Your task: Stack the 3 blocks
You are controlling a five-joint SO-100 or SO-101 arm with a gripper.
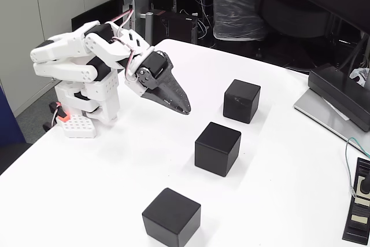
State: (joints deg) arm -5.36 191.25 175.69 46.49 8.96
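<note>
Three matte black cubes stand apart on the white table (115, 160) in a diagonal row in the fixed view: a far one (241, 100), a middle one (217, 148) and a near one (171, 217) at the bottom edge. None touches another. My white arm is folded at the left, and its dark gripper (182, 109) points down and to the right, hovering above the table left of the far and middle cubes. Its fingers lie together with nothing between them.
The arm's white base (87, 114) is at the table's left edge. A laptop and a dark device (341, 96) sit at the right edge, and a flat black device with a label (359, 209) lies at the lower right. Cluttered equipment stands behind the table.
</note>
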